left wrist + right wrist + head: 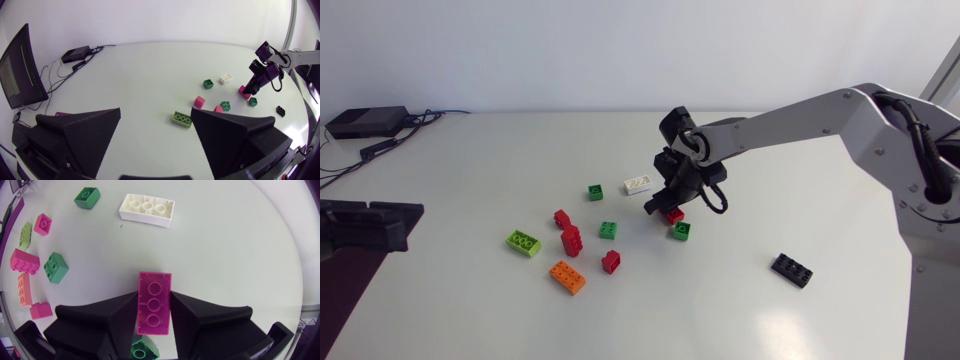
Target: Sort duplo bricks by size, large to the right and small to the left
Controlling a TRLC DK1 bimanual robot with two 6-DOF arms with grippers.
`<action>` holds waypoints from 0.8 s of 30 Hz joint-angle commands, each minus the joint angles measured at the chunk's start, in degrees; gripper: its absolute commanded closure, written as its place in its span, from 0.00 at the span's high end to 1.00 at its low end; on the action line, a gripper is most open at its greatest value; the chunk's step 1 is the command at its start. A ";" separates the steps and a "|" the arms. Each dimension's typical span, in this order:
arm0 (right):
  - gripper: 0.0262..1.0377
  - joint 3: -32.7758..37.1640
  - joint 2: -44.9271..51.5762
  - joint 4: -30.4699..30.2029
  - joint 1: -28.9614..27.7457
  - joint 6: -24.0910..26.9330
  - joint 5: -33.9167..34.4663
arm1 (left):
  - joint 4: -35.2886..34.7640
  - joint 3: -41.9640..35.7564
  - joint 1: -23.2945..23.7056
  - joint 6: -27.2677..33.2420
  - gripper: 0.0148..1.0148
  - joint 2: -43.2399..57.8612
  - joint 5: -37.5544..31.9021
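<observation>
My right gripper (669,206) is shut on a long red brick (675,214) near the table's middle. In the right wrist view that brick (154,302) looks pink and sits lengthwise between both fingers (124,321). A small green brick (681,231) lies just beside the gripper and shows under it (142,350). A white long brick (639,184) lies ahead of it. Left of it are scattered small green (608,230), red (571,241), lime (523,243) and orange (567,277) bricks. My left gripper (155,135) stands open and empty at the table's left edge (370,225).
A black long brick (791,270) lies alone at the right front. Another small green brick (595,191) sits left of the white one. A dark box with cables (365,121) rests at the far left corner.
</observation>
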State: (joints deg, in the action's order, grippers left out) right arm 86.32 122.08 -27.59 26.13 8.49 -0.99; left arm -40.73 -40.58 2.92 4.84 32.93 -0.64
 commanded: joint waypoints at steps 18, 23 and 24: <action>0.09 -3.09 -12.66 -7.74 -15.41 5.66 -0.50 | 0.04 1.64 -0.98 -1.33 0.96 -0.41 0.29; 0.09 -13.99 -18.63 -5.10 -19.89 8.65 -0.76 | 0.04 2.17 -1.51 -1.77 0.96 -0.67 0.47; 0.09 -16.45 -19.69 -3.96 -20.33 9.09 -0.85 | 0.12 2.26 -1.69 -2.03 0.96 -0.58 0.47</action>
State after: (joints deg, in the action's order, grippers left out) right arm 74.70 103.59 -32.21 6.04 15.64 -1.45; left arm -40.69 -39.90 1.76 4.58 32.56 -0.43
